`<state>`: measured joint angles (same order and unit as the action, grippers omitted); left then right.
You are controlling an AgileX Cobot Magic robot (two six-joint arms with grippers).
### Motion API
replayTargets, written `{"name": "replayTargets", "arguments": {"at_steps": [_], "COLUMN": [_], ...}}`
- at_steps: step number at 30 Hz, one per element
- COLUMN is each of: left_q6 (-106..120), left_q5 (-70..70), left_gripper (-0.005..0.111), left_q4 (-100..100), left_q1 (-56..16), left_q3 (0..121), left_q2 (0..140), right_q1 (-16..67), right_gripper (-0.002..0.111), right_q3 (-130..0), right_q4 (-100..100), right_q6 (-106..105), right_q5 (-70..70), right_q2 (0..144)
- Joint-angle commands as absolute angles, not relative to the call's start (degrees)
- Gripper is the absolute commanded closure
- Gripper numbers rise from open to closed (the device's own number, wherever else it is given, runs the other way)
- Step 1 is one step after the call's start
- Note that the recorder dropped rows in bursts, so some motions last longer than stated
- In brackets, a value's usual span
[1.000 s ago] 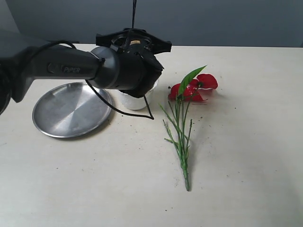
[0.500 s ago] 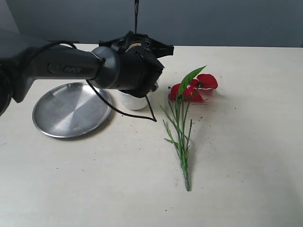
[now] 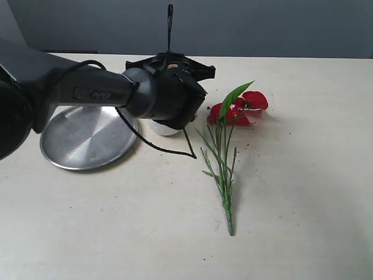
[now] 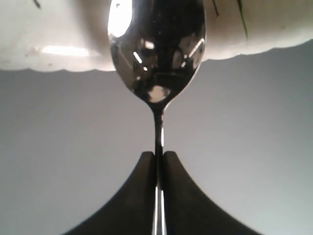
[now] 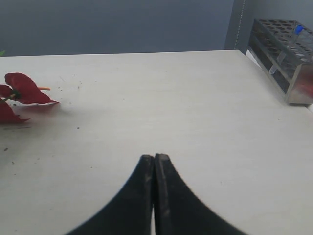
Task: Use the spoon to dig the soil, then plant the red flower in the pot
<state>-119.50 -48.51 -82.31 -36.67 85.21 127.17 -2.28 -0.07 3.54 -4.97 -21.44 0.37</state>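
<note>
My left gripper (image 4: pixel 159 154) is shut on the thin handle of the shiny silver spoon (image 4: pixel 156 54). The spoon's bowl sits right at the wavy rim of the white pot (image 4: pixel 54 44). In the exterior view the left arm's black wrist (image 3: pixel 169 96) hangs over the pot (image 3: pixel 158 128) and hides its mouth, the soil and the jaws. The red flower (image 3: pixel 242 106) lies on the table right of the pot, with its green stems (image 3: pixel 224 175) running toward the front. My right gripper (image 5: pixel 154 157) is shut and empty, low over bare table, with red petals (image 5: pixel 23 90) off to one side.
A round steel plate (image 3: pixel 87 134) lies left of the pot, partly under the left arm. A black cable (image 3: pixel 169 149) loops down from the wrist onto the table. A test tube rack (image 5: pixel 286 58) stands at the table's edge in the right wrist view.
The left arm has shifted a little to the right over the pot, and its wrist now covers more of the pot. The flower and the plate have not moved.
</note>
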Motion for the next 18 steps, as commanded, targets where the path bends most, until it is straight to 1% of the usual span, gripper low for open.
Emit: {"name": "replayTargets", "arguments": {"at_steps": [1, 8, 18], "left_q6": [-119.75, -119.75, -114.45], "left_q5": [-49.63, -54.24, -54.62], "left_gripper": [0.106, 0.106, 0.106], "left_q4": [-83.05, -84.9, -91.02], "left_q1": [-37.79, -39.54, -39.54], "left_q3": [85.29, 85.29, 84.82], "left_q2": [127.64, 127.52, 124.31], "right_q1": [-2.62, -2.62, -2.62], "right_gripper": [0.109, 0.109, 0.109], "right_q3": [0.0, 0.0, 0.0], "right_q4": [3.48, 3.48, 3.48], "right_q6": [-5.01, -5.01, -5.01], "right_q5": [-20.77, -20.77, -20.77], "right_q2": [0.0, 0.0, 0.0]}}
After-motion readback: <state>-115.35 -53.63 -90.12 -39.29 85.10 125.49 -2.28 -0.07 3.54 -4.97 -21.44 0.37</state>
